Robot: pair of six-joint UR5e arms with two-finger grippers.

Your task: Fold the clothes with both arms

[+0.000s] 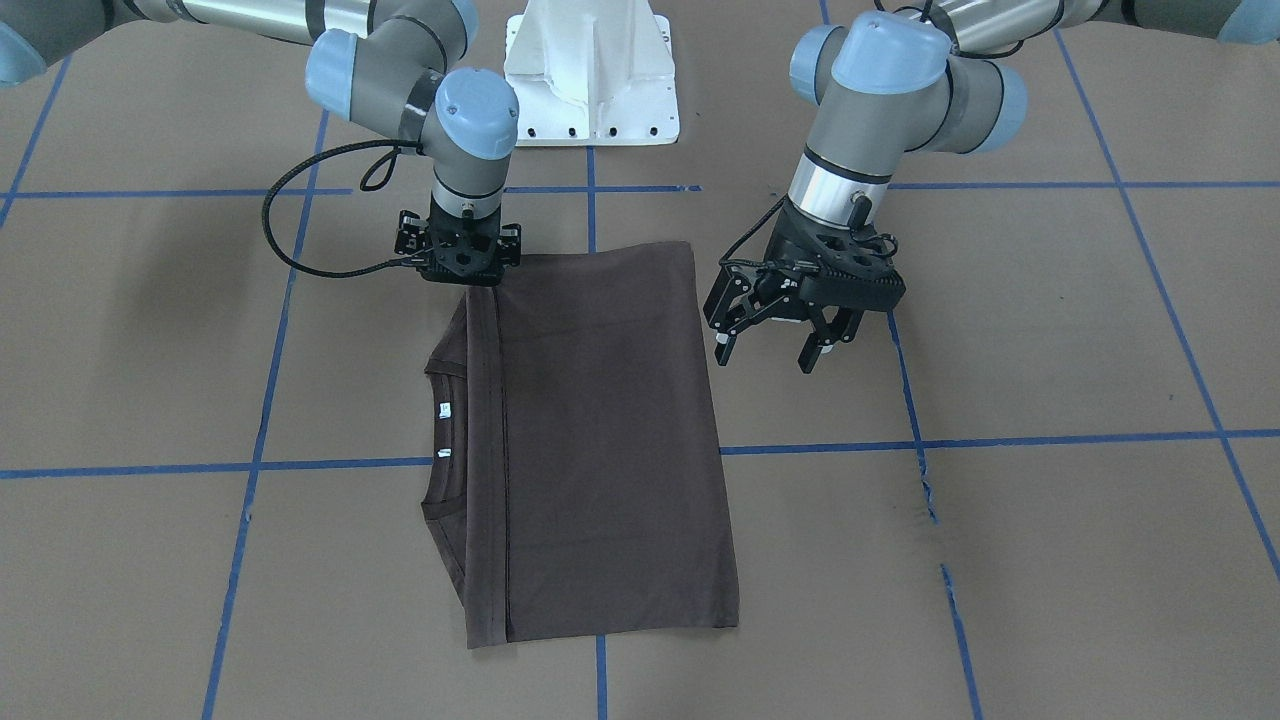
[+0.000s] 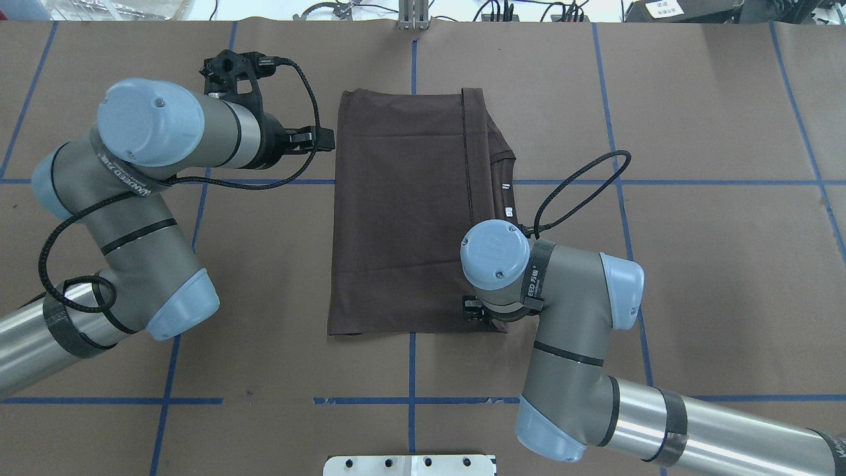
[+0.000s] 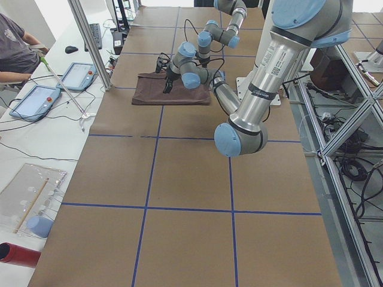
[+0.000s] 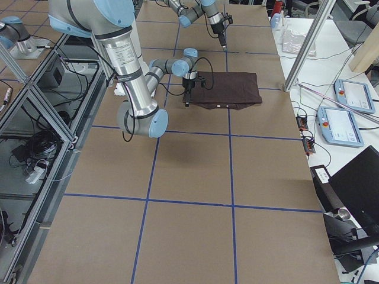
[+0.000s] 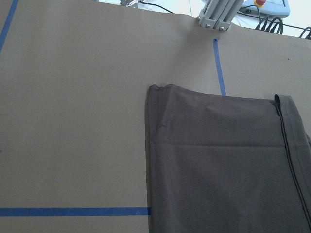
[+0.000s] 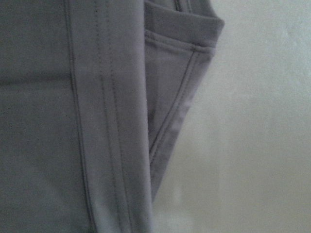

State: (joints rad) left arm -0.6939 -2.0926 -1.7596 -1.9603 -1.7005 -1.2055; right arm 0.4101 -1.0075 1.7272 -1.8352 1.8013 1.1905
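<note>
Faintly, left arm (image 2: 135,241) is lettered "WANEED".

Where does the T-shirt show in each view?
Front-facing: T-shirt, centre.
Overhead: T-shirt, centre.
Exterior left: T-shirt, upper middle.
Exterior right: T-shirt, upper middle.
Left wrist: T-shirt, lower right.
Right wrist: T-shirt, left side.
Landmark: white neck tags, front-facing left, overhead right.

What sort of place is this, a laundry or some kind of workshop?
Most likely a robotics research lab, not a laundry. A left arm and right arm reach to one T-shirt on a table marked with a blue tape grid, and a side desk holds touchscreen control panels.
</note>
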